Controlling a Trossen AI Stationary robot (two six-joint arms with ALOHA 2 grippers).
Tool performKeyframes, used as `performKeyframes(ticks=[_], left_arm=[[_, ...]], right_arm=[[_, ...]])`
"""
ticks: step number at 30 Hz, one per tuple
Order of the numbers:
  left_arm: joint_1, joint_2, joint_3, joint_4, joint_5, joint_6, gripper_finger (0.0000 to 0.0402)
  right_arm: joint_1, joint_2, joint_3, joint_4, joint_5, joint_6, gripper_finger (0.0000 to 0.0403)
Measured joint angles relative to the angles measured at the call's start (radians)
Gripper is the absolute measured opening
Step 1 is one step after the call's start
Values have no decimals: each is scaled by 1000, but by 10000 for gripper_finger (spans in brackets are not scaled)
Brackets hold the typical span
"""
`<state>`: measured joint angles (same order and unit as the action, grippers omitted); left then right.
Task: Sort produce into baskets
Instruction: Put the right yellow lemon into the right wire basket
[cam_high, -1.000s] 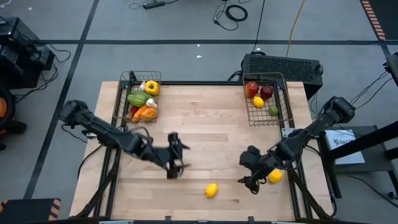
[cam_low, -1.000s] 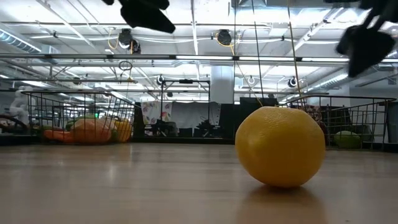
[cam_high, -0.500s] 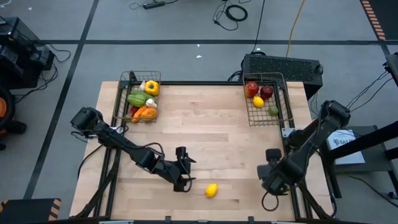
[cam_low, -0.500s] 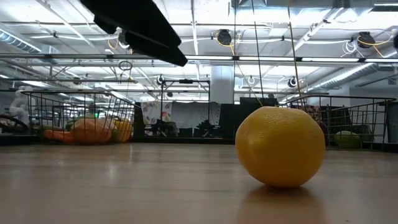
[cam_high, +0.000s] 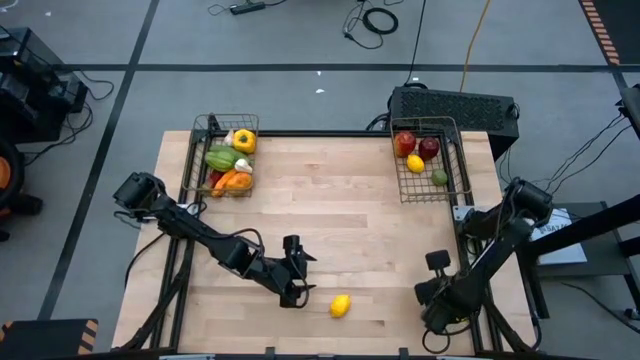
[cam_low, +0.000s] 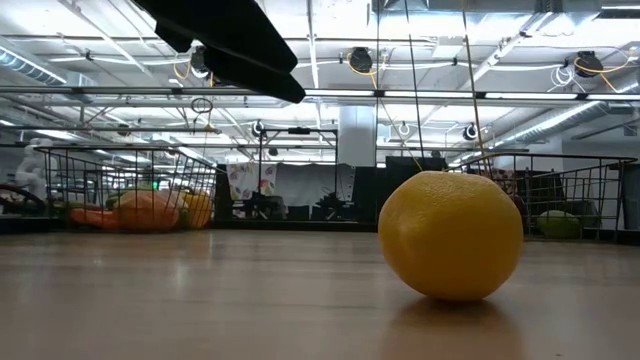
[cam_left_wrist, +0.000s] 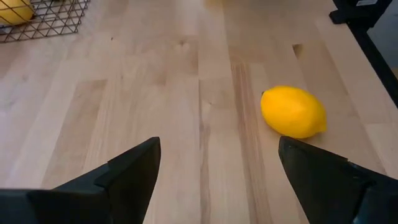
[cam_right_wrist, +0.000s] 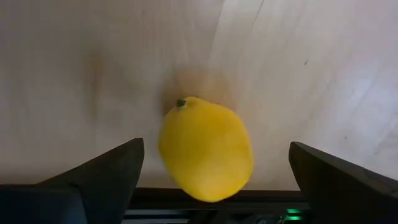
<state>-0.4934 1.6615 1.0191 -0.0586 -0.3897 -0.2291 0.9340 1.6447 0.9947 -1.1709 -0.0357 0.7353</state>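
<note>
One yellow lemon (cam_high: 340, 305) lies on the wood table near its front edge; it looms large in the low view (cam_low: 450, 235). My left gripper (cam_high: 300, 272) is open just left of it, with the lemon (cam_left_wrist: 293, 112) ahead of its fingers, untouched. My right gripper (cam_high: 440, 287) is open above the table's near right part, pointing down. A second lemon (cam_right_wrist: 205, 149) lies on the table between its fingers with a gap on each side; the high view hides it. The left basket (cam_high: 222, 155) holds vegetables. The right basket (cam_high: 432, 160) holds red apples, a lemon and a green piece.
A black box (cam_high: 455, 105) stands behind the right basket at the far edge. The table's right edge (cam_high: 470, 300) runs close beside my right gripper. Bare wood lies between the baskets and the grippers.
My left gripper has gone toward the near edge and a little right, closer to the front lemon, then held still. My right gripper has swung toward the table's right and near edge, over the second lemon, which it now covers in the high view.
</note>
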Motion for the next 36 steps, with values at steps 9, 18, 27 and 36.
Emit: performKeyframes(ticks=[9, 18, 27, 36], left_arm=[[0, 0, 0, -2, 0, 0, 333], [0, 0, 0, -2, 0, 1, 333], [0, 0, 0, -2, 0, 2, 333], [2, 0, 0, -2, 0, 6, 333]], right_arm=[[4, 103, 0, 13, 0, -45, 342], [4, 112, 0, 13, -23, 13, 224], [-53, 112, 79, 10, -9, 120, 233], [-211, 112, 344, -95, 307, 147, 237]])
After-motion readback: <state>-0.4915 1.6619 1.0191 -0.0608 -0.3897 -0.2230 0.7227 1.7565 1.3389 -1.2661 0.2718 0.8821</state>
